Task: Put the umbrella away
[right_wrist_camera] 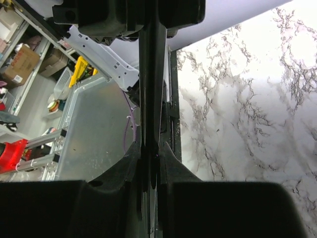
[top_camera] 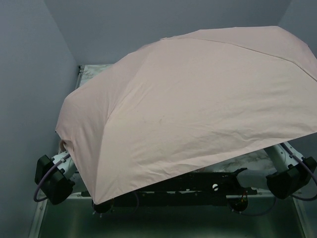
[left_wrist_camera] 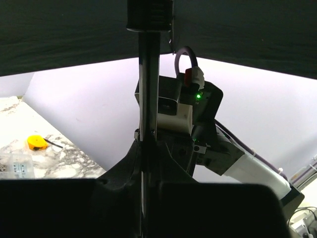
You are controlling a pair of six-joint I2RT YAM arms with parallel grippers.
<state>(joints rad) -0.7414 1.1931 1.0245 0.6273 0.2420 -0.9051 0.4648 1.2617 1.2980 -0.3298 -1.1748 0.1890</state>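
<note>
The pale pink umbrella point(top_camera: 193, 104) is open, and its canopy covers most of the top view and hides both grippers there. In the left wrist view my left gripper point(left_wrist_camera: 146, 148) is shut on the thin dark shaft point(left_wrist_camera: 148, 89), which runs up to the dark underside of the canopy. In the right wrist view my right gripper point(right_wrist_camera: 151, 148) is shut on the same shaft point(right_wrist_camera: 152, 74). The other gripper's black body point(right_wrist_camera: 129, 15) sits on the shaft just beyond it. The handle and strap are out of view.
The marble tabletop point(right_wrist_camera: 247, 124) lies under the canopy. A small yellow object point(left_wrist_camera: 35, 142) and a clear plastic packet point(left_wrist_camera: 15, 164) sit on it at the left. Grey enclosure walls point(top_camera: 29, 74) stand close. The arm elbows point(top_camera: 52, 178) point(top_camera: 290, 181) stick out at the near edge.
</note>
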